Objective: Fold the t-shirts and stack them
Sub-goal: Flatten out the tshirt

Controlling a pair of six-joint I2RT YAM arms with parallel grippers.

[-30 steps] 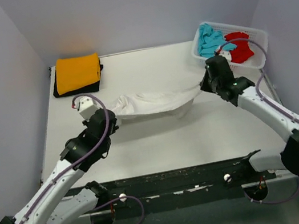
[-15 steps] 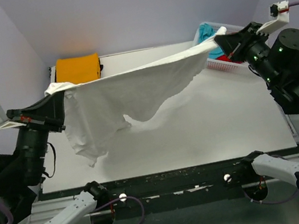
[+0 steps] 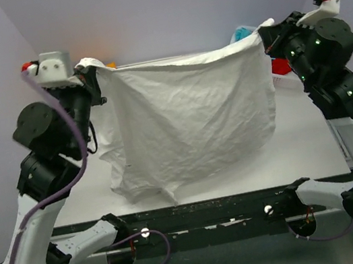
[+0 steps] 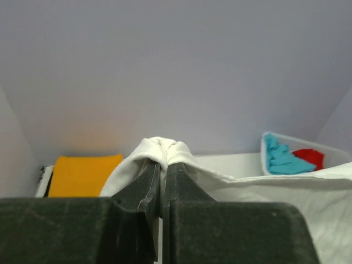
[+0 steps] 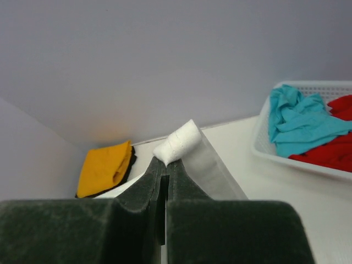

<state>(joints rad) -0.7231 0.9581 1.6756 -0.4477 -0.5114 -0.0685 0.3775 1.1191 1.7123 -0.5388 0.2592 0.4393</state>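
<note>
Top external: white t-shirt [image 3: 188,123] hangs spread | left gripper [image 3: 89,73], right gripper [image 3: 264,36] each pinch a top corner | step: spreading | next: you lower it flat onto the table [image 3: 306,150] for folding

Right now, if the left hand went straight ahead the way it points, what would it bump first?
Probably the back wall. The left hand, shut on the white t-shirt, aims above and right of the orange-yellow t-shirt. Depth is hard to judge.
</note>
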